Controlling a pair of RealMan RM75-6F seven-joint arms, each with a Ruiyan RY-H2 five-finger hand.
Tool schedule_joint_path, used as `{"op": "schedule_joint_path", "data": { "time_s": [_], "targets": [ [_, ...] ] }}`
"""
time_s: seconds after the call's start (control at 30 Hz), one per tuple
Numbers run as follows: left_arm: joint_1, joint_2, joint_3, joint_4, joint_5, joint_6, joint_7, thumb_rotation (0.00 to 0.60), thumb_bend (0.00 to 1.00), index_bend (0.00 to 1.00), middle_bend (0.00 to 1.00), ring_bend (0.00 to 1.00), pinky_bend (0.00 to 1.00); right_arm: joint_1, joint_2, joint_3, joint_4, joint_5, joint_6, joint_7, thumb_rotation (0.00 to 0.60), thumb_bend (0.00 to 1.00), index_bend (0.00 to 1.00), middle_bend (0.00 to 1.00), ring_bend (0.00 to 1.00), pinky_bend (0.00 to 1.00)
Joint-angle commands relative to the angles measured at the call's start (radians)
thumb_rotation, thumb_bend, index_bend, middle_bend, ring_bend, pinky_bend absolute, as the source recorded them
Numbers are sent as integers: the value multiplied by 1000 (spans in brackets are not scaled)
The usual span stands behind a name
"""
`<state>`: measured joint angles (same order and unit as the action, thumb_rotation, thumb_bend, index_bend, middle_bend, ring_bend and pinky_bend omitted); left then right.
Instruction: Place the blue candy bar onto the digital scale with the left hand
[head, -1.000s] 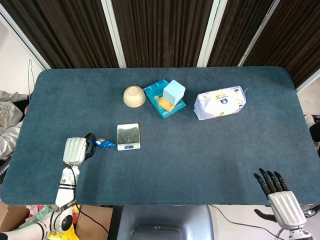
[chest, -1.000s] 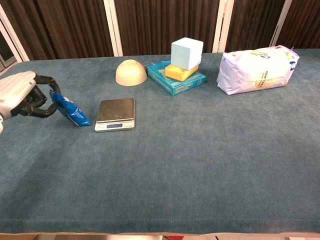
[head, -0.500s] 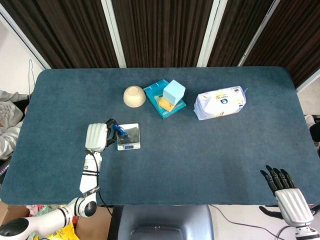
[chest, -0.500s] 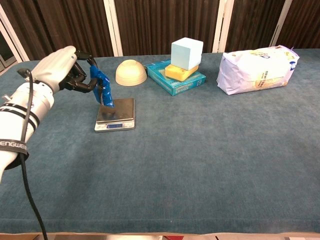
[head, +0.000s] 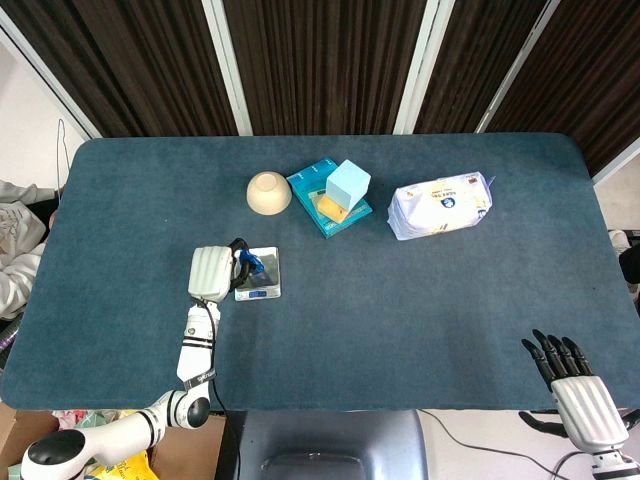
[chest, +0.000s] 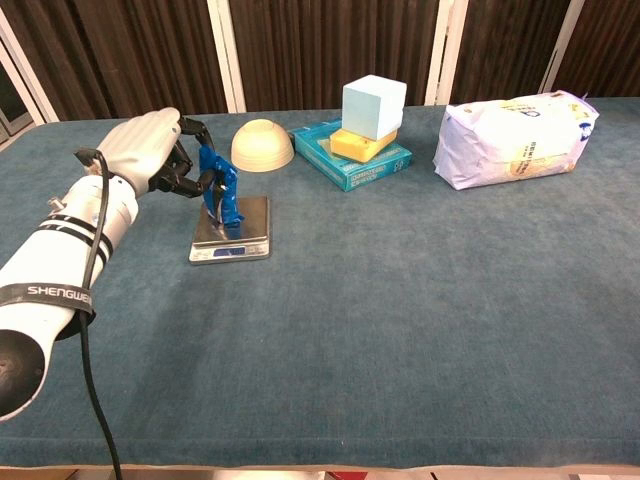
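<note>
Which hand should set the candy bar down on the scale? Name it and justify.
Left. The left hand already holds the blue candy bar directly above the digital scale. The right hand sits empty at the table's far near-right edge.

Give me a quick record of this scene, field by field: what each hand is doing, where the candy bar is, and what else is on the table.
left hand: holds the blue candy bar over the small silver digital scale
right hand: open, at the table's near right edge
candy bar: hanging upright; contact with scale unclear
other items: upturned beige bowl, teal box, light blue cube, white plastic pack
</note>
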<state>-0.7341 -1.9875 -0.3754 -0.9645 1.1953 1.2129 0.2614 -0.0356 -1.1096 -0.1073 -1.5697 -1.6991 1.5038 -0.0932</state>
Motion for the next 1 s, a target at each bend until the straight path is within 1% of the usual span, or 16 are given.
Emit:
{"op": "schedule_joint_path", "data": {
  "time_s": [0.03, 0.23, 0.3, 0.5, 0.63, 0.83, 0.9, 1.0],
  "targets": [
    [6, 1, 10, 6, -13, -10, 19, 600, 402, 669, 1000, 1000, 1000, 0, 0, -1, 0, -2, 0, -2, 545, 127, 0, 0, 0, 0],
    [19, 5, 22, 1, -23, -10, 31, 600, 396, 656, 1000, 1000, 1000, 0, -2, -4, -4, -7, 0, -8, 545, 127, 0, 0, 0, 0],
    [20, 6, 27, -3, -20, -8, 32, 600, 400, 630, 1000, 1000, 1000, 0, -2, -3, -4, -6, 1, -6, 546, 128, 0, 0, 0, 0],
    [16, 6, 23, -15, -17, -1, 30, 600, 408, 484, 1000, 1000, 1000, 1, 0, -3, -3, -7, 0, -3, 544, 127, 0, 0, 0, 0],
    [26, 11, 37, -23, -15, 6, 50, 600, 410, 515, 1000, 1000, 1000, -1, 3, -3, 0, -8, 7, 6, 544, 128, 0, 0, 0, 0],
    [72, 39, 74, -59, -7, 24, 40, 600, 412, 514, 1000, 1000, 1000, -1, 2, -5, 0, -11, 6, 4, 545, 127, 0, 0, 0, 0],
    [80, 42, 86, -63, 1, 29, 35, 600, 411, 498, 1000, 1000, 1000, 0, 0, -7, -2, -12, 1, -2, 544, 127, 0, 0, 0, 0],
    [79, 36, 89, -64, 4, 23, 35, 600, 408, 440, 1000, 1000, 1000, 1, -1, -9, -5, -17, -1, -9, 545, 127, 0, 0, 0, 0]
  ]
}}
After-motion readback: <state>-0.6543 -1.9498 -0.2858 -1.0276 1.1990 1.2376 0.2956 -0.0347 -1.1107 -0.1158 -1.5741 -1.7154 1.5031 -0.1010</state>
